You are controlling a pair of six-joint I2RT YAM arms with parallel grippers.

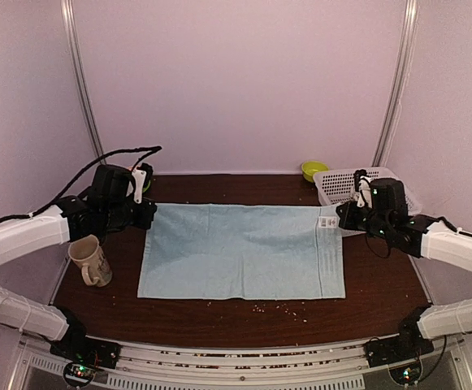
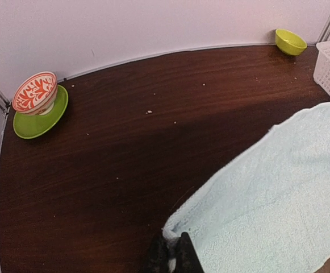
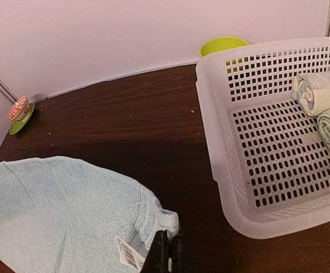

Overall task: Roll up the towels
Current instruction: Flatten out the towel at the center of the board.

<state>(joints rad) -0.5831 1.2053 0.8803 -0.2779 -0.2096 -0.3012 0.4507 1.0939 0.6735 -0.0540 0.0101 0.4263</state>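
A light blue towel [image 1: 240, 250] is held up by its two far corners over the middle of the dark table. My left gripper [image 2: 173, 259] is shut on its far left corner [image 2: 179, 230], pinching the hem. At the far right corner [image 3: 173, 219] my right gripper [image 3: 168, 256] is shut on the cloth, next to a white barcode label [image 3: 129, 255]. In the top view the left gripper [image 1: 144, 213] and right gripper [image 1: 343, 216] stand at the towel's two back corners. Two rolled towels [image 3: 324, 108] lie in the white basket.
A white perforated basket [image 3: 250, 142] stands at the back right, with a lime bowl [image 1: 313, 170] behind it. A cream mug [image 1: 89, 260] stands left of the towel. At the back left, a red patterned bowl [image 2: 35, 92] rests on a green plate [image 2: 54, 116]. Crumbs dot the front of the table.
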